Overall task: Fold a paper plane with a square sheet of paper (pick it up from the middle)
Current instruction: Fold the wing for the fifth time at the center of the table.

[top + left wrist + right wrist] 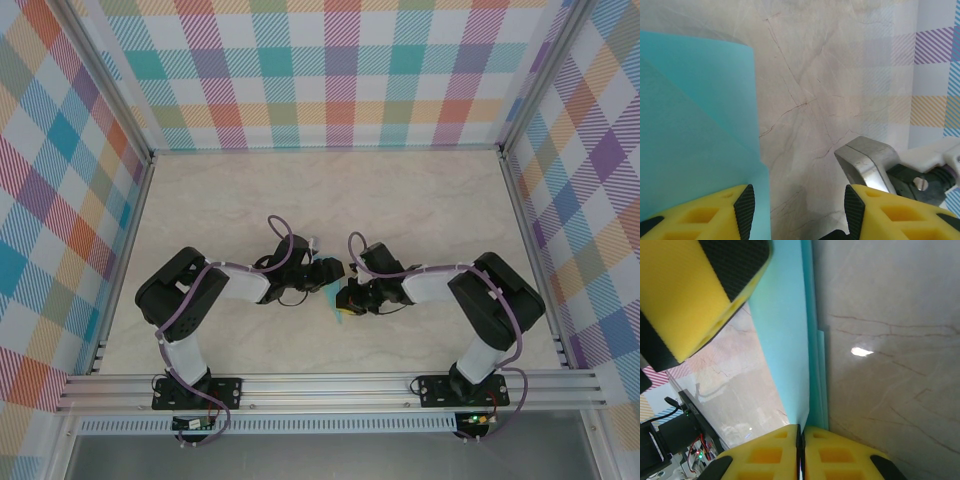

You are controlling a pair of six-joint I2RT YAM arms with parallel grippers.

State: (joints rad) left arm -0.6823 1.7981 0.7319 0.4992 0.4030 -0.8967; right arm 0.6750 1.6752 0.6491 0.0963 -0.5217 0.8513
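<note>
**Top external.** Both arms reach inward and meet near the middle of the bench (420, 200). The square sheet of paper (334, 287) shows as a thin teal sliver between the two wrists, seen edge-on. The left gripper (322, 272) is just left of the sheet and the right gripper (346, 300) is just right of it, slightly nearer the arm bases. The state of either gripper cannot be told from this height.

**Left wrist.** The sheet (690, 130) is at the left, with a diagonal crease running across it and its straight right edge standing free over the bench (830, 75). The left gripper (799, 205) has its jaws apart, with bare bench visible in the gap. Its left finger (715, 210) is in front of the sheet's lower edge; contact cannot be told. The other finger is well clear to the right of the sheet. A grey metal bracket (865, 162) lies right of the sheet, beyond that finger.

**Right wrist.** The sheet (785, 340) runs up from the lower centre as a narrow teal band, layered along its right edge. The right gripper (800, 437) has its jaws pressed together, with the sheet's lower end running into the seam between them, so it is clamped on the sheet. A yellow finger (690, 295) of the left gripper sits just left of the sheet's upper part. Bench (890, 340) lies to the right of the sheet.
</note>
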